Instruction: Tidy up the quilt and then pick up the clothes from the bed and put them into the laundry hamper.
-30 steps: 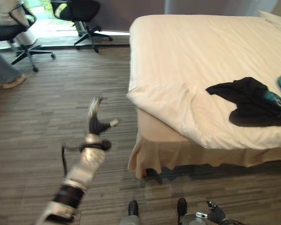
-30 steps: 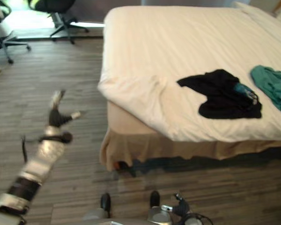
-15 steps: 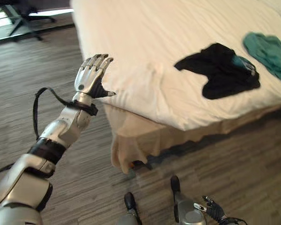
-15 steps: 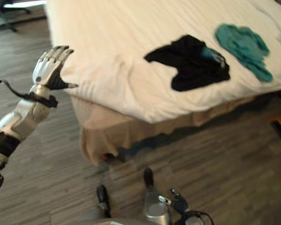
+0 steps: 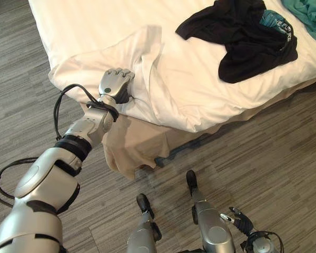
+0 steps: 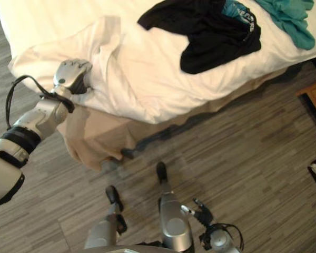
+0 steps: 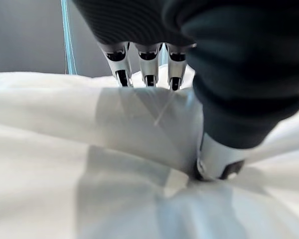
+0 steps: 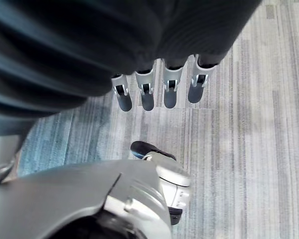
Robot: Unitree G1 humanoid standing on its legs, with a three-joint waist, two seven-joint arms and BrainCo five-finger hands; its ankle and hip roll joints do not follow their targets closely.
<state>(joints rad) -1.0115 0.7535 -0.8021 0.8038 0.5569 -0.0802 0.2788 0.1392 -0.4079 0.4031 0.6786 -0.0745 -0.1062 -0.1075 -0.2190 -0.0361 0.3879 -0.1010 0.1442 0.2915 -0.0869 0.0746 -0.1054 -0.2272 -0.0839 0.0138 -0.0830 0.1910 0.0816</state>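
The white quilt (image 5: 89, 31) covers the bed, and a ridge of it is bunched up near the near left corner. My left hand (image 5: 115, 84) rests on that corner with its fingers curled over the fold. In the left wrist view its fingers (image 7: 148, 67) and thumb straddle the quilt (image 7: 65, 164), starting to close. A black garment (image 5: 242, 37) lies crumpled on the bed to the right, with a teal garment (image 6: 287, 16) beyond it at the far right. My right hand (image 5: 242, 224) hangs low beside me, fingers (image 8: 169, 92) relaxed and holding nothing.
A tan bed skirt (image 5: 137, 147) hangs below the quilt at the corner. Grey striped floor (image 5: 263, 153) runs in front of the bed. A brown wooden piece of furniture (image 6: 313, 100) stands at the right edge of the floor.
The camera has tilted down and drawn closer to the bed. My left hand went from open in the air beside the corner to just starting to close on a quilt fold.
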